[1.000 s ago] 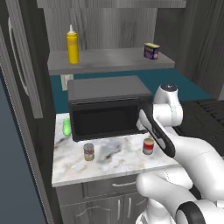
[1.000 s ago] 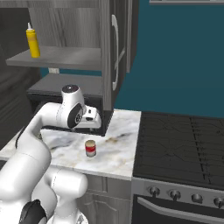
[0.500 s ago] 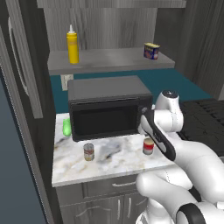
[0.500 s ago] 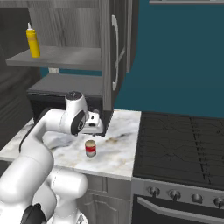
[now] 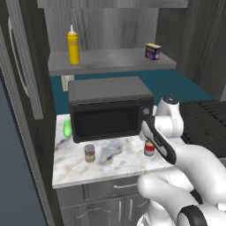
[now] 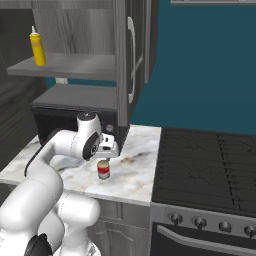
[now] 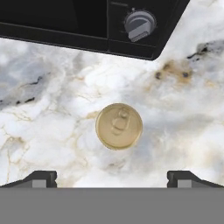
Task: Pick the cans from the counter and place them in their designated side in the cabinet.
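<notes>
The cabinet [image 5: 110, 26] filled the far wall, its dark plank back rising above a lighter grey shelf board [image 5: 112, 62]. On that shelf a tall yellow squeeze bottle [image 5: 73, 45] stood at the left and a squat blue-and-yellow tin [image 5: 152, 51] at the right, well apart. To the right of the worktop lay a black stove [image 6: 210, 165] with knobs along its front.

Below the shelf, the marbled counter [image 5: 79, 165] carried a black microwave [image 5: 110, 108] along its far side. A green object [image 5: 67, 128] lay at the microwave's left end, too small to identify.

The white arm [image 5: 176, 150] reached over the right part of the counter. Its gripper [image 6: 106, 150] hung directly above the red-and-white can [image 6: 103, 170], jaws spread wide and holding nothing. In the hand view the two dark fingertips [image 7: 41, 178] stood far apart at either side, and the can's round metal top [image 7: 119, 126] sat between them, near the microwave's dial [image 7: 140, 22], upright on the stone.

The brownish-red and tan can [image 5: 89, 153] stood upright on the left part of the counter, just in front of the microwave door and well apart from the other can.
</notes>
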Controlling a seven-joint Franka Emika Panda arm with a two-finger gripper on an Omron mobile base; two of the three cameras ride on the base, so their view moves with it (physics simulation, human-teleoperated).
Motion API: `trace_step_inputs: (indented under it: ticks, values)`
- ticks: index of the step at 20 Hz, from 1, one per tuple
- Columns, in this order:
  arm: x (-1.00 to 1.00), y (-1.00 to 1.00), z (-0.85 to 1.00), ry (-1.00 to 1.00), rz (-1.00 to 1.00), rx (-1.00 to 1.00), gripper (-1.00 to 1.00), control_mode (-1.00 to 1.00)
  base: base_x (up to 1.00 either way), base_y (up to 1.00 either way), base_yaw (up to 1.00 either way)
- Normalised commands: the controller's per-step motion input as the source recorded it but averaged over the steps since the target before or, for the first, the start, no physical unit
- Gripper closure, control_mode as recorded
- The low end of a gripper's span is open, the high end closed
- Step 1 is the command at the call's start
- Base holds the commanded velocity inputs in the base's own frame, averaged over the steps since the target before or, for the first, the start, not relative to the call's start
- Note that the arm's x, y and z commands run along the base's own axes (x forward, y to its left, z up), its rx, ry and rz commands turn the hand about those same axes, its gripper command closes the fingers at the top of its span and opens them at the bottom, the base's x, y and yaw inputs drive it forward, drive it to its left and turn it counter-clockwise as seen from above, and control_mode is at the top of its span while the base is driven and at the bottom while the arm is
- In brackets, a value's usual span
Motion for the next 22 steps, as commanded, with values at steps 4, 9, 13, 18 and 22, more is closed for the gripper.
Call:
trace_step_inputs:
  ticks: [4, 9, 13, 18, 22]
  values:
    - [0.01, 0.0, -0.14, 0.0, 0.01, 0.0, -1.0, -1.0, 0.0, 0.0, 0.0]
    - [0.08, 0.0, -0.04, 0.0, 0.01, 0.0, -1.0, -1.0, 0.0, 0.0, 0.0]
    - [0.14, 0.0, -0.04, 0.0, 0.0, 0.0, -1.0, -1.0, 0.0, 0.0, 0.0]
    - [0.16, 0.0, -0.07, 0.0, 0.0, 0.0, -1.0, -1.0, 0.0, 0.0, 0.0]
    - [0.03, 0.0, -0.14, 0.0, 0.0, 0.0, -1.0, -1.0, 0.0, 0.0, 0.0]
